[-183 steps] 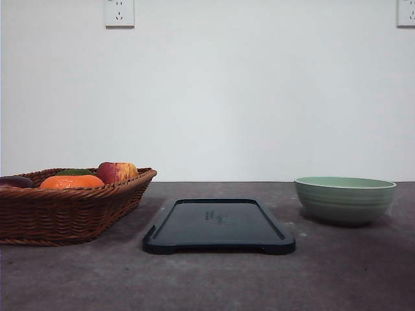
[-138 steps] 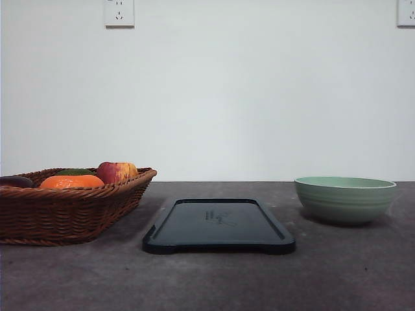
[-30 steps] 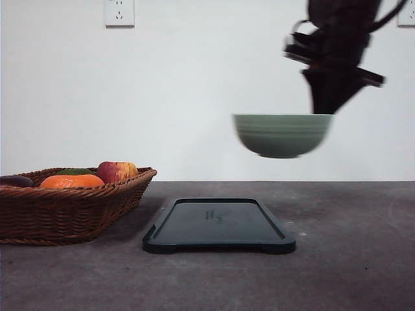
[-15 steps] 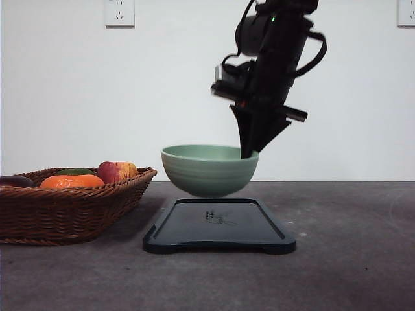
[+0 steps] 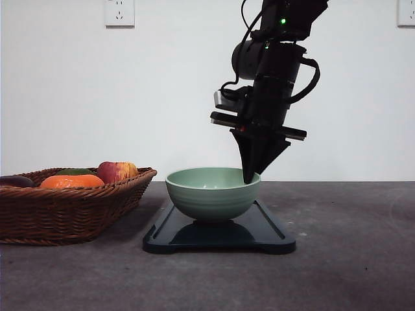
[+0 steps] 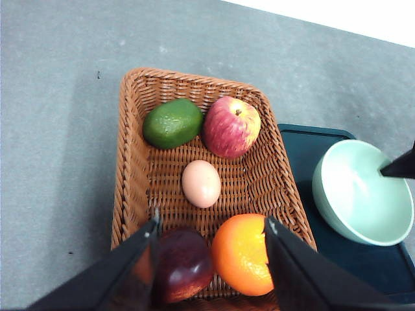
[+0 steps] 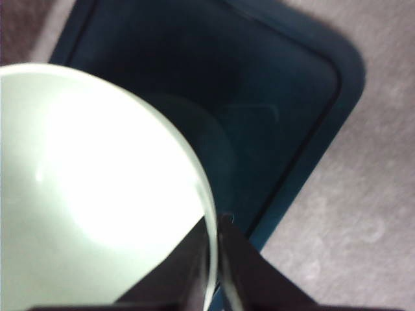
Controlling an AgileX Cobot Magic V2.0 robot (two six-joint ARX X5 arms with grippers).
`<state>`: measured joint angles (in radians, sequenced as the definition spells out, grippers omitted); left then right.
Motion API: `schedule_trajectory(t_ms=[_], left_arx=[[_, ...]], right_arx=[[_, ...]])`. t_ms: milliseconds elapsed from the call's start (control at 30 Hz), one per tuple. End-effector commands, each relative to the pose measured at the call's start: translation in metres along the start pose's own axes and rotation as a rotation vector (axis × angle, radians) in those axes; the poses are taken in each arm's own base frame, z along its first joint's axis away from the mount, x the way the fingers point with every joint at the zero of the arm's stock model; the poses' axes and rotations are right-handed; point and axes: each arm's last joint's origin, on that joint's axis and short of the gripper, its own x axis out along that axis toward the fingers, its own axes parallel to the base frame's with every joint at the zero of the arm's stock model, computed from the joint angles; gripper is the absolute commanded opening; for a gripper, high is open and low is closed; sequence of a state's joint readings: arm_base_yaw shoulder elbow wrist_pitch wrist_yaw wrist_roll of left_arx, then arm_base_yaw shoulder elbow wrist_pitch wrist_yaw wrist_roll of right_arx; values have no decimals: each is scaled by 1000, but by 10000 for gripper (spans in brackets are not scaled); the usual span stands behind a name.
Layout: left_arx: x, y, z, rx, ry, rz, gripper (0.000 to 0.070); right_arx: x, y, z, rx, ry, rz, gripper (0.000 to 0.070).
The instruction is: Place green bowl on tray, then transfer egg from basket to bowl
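The green bowl (image 5: 213, 194) rests upright on the dark tray (image 5: 272, 236). My right gripper (image 5: 249, 176) comes down from above, shut on the bowl's right rim; the right wrist view shows its fingers (image 7: 227, 259) pinching the rim of the green bowl (image 7: 84, 194) over the tray (image 7: 279, 97). In the left wrist view, the egg (image 6: 201, 183) lies in the middle of the wicker basket (image 6: 126, 168). My left gripper (image 6: 211, 256) hangs open above the basket's near end, with nothing between its fingers.
The basket (image 5: 65, 210) at the left also holds an apple (image 6: 231, 126), an avocado (image 6: 172, 122), an orange (image 6: 243, 254) and a dark plum (image 6: 185, 265). Bare grey tabletop (image 5: 350, 259) lies right of the tray.
The right gripper has carried the bowl from the right side, leftward and down, and the bowl now rests on the tray. The basket has not moved.
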<state>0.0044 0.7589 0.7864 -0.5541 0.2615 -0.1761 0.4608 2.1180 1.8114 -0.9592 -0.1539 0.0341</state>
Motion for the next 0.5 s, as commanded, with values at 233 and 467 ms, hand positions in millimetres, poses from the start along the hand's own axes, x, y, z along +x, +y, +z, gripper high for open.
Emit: schedule_trajectory(t_ms=[233, 467], left_arx=[[-2, -2, 5, 1, -6, -6, 309], [-2, -2, 5, 2, -6, -5, 309]], right_arx=[[6, 8, 1, 5, 28, 11, 175], [-22, 11, 4, -10, -66, -17, 174]])
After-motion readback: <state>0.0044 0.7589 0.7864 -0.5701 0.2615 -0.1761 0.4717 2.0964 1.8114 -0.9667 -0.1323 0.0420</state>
